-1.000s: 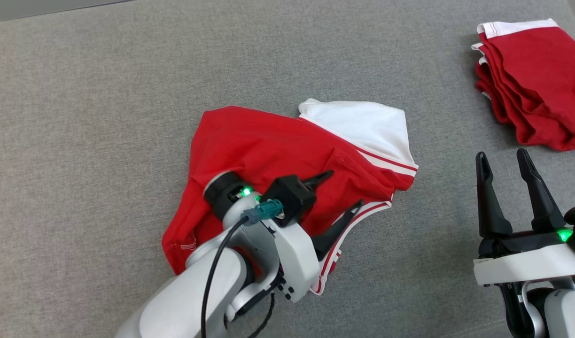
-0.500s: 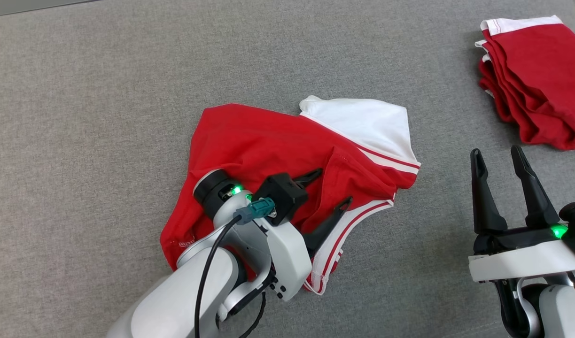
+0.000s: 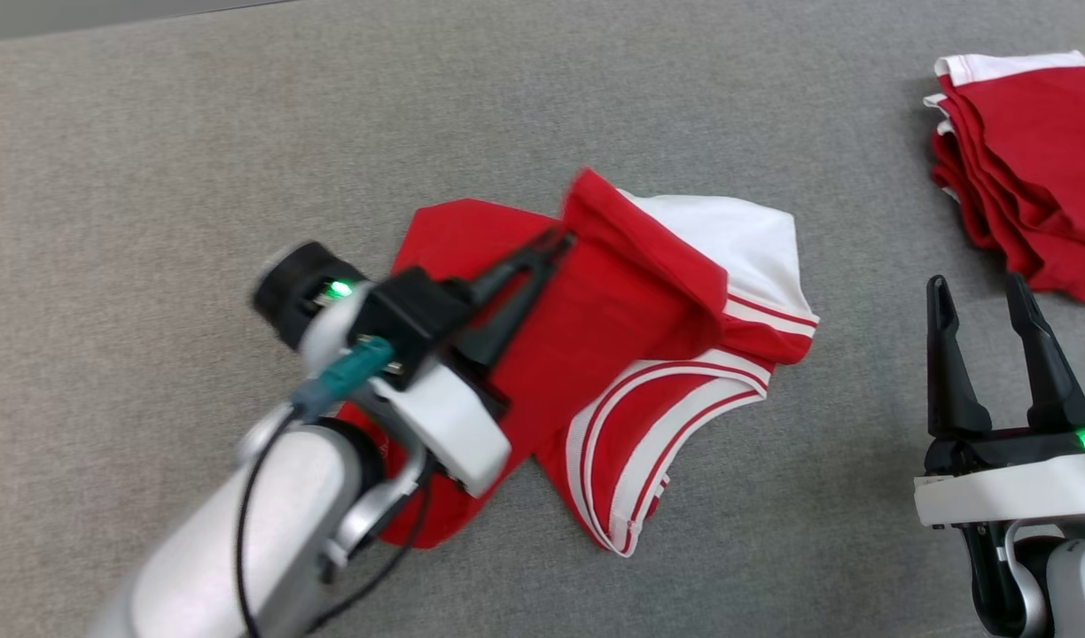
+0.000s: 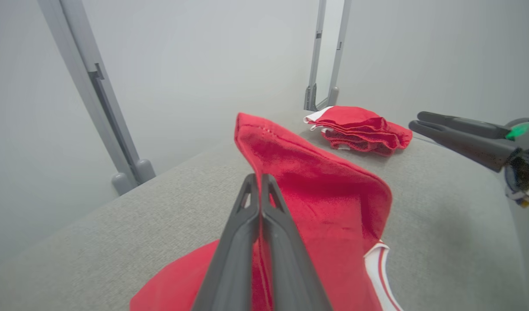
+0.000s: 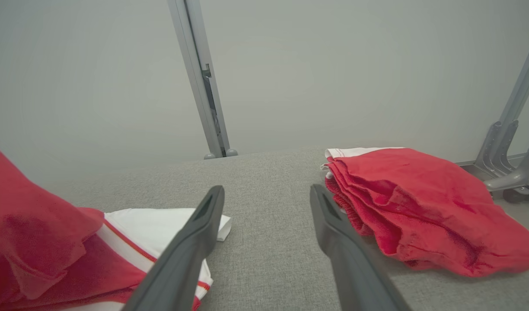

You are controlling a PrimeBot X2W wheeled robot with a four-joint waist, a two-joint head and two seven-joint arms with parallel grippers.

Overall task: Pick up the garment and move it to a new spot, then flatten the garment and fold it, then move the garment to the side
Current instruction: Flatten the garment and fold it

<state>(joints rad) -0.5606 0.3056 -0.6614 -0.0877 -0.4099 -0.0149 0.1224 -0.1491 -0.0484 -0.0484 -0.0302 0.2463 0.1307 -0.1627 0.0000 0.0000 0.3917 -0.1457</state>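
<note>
- The garment point(image 3: 613, 372), red with a white panel and white-striped edges, sits crumpled in the middle of my head view on the grey tabletop point(image 3: 197, 177)
- One red fold is drawn up off the tabletop into a peak near the centre of the frame, while the white panel and striped edges lie flat to its right
- My left fingers point(image 4: 236, 250) are pressed together, clamped on that raised red fold; in the left wrist view the cloth stands up just behind their tips
- My right fingers point(image 3: 950, 372) stand apart with nothing between them, at the lower right of the head view, to the right of the garment and not touching it
- A stack of folded red garments point(image 3: 1030, 177) lies in the upper right corner, well apart from the piece I have hold of
</note>
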